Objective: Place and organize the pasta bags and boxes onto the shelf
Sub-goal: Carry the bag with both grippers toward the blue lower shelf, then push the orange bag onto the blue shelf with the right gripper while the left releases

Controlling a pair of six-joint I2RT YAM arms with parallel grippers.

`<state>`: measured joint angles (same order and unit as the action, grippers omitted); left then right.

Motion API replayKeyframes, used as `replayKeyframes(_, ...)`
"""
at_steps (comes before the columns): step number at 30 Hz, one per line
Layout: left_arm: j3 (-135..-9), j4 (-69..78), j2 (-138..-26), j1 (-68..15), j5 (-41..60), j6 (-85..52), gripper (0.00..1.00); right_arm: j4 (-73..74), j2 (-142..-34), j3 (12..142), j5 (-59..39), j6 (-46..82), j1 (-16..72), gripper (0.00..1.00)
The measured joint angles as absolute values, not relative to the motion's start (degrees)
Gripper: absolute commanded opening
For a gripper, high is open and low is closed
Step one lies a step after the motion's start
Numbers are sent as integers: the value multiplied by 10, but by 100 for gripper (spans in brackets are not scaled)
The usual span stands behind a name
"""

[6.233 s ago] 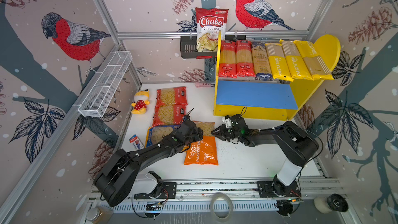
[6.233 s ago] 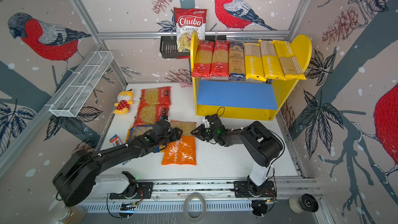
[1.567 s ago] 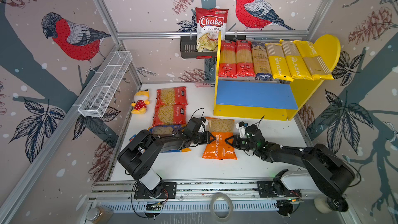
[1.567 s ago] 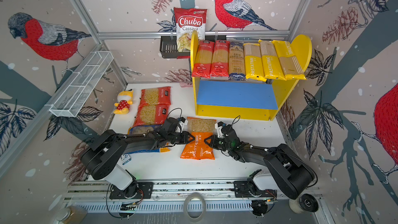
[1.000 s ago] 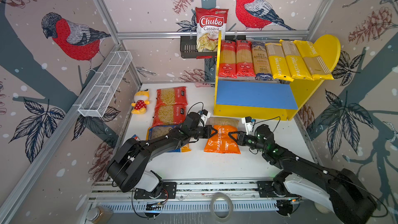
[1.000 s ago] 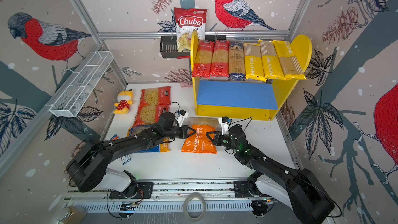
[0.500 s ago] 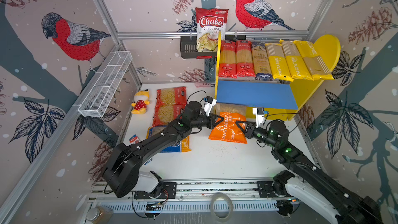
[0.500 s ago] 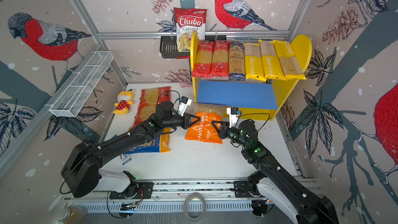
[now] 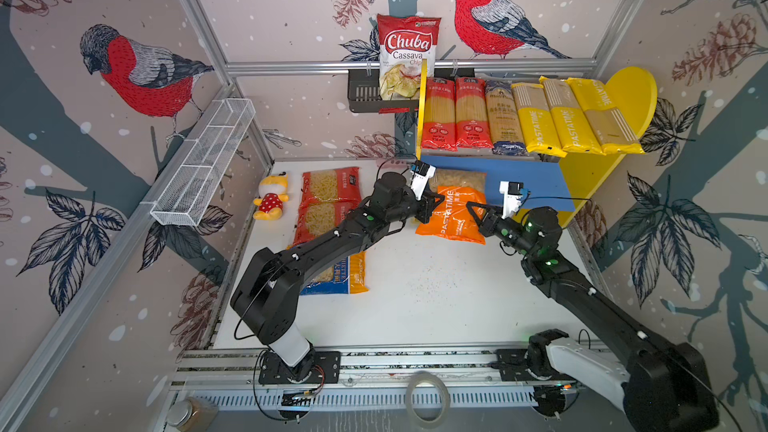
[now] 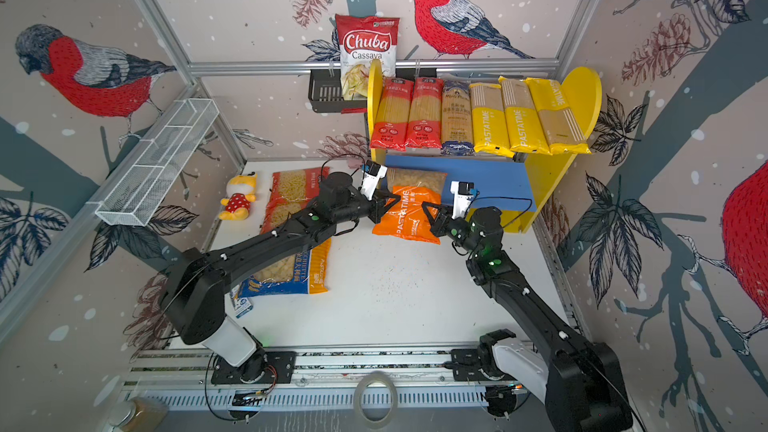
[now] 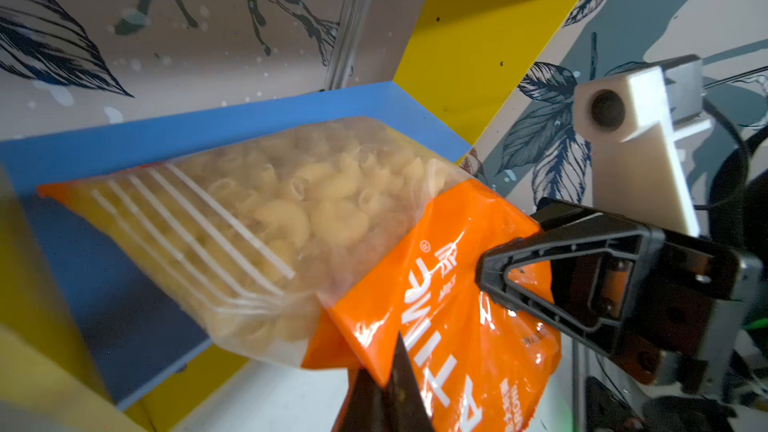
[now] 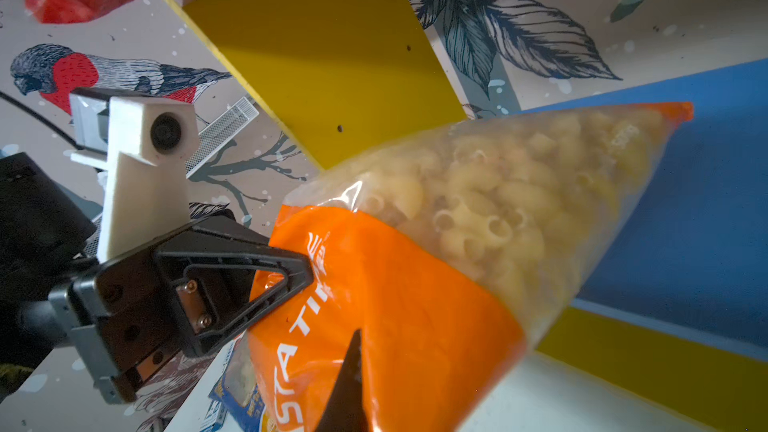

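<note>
Both grippers hold the orange "PASTATIME" macaroni bag (image 9: pixel 455 214) up off the table. My left gripper (image 9: pixel 436 201) is shut on its left edge and my right gripper (image 9: pixel 471 209) is shut on its right edge. In the left wrist view my left gripper (image 11: pixel 390 371) pinches the orange film of the bag (image 11: pixel 436 313). In the right wrist view my right gripper (image 12: pixel 353 351) does the same. The bag's clear end reaches over the blue lower board (image 9: pixel 536 184) of the yellow shelf (image 9: pixel 582 176). Several long spaghetti packs (image 9: pixel 503 118) lie on the upper board.
Two red macaroni bags (image 9: pixel 330 187) and a blue-yellow bag (image 9: pixel 347 274) lie on the table to the left, partly under the left arm. A plush toy (image 9: pixel 272 201), a white wire basket (image 9: pixel 203 160), and a chips bag (image 9: pixel 407 56) in a black rack (image 9: pixel 363 95) are nearby.
Both grippers have lifted the orange bag off the table and carried it back toward the shelf. Its clear end now reaches over the blue board.
</note>
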<state>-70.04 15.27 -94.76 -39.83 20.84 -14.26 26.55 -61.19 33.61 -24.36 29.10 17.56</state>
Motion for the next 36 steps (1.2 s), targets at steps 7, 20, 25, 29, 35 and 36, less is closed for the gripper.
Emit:
replayKeyframes(7, -731, 190, -999, -397, 150, -89, 0, 322, -697, 364, -231, 286, 159, 5)
replayKeyframes(20, -719, 229, -1037, -376, 106, -91, 32, 337, -816, 406, -163, 338, 131, 4)
replayKeyframes(25, -672, 229, -994, -374, 104, -107, 33, 307, -842, 445, -176, 379, 123, 5)
replayKeyframes(29, -619, 235, -944, -373, 103, -124, 33, 270, -883, 510, -203, 404, 127, 6)
replayKeyframes(35, -560, 241, -879, -374, 100, -142, 33, 218, -946, 590, -235, 387, 139, 22)
replayKeyframes(36, -553, 242, -873, -374, 99, -148, 33, 211, -955, 599, -241, 381, 140, 30)
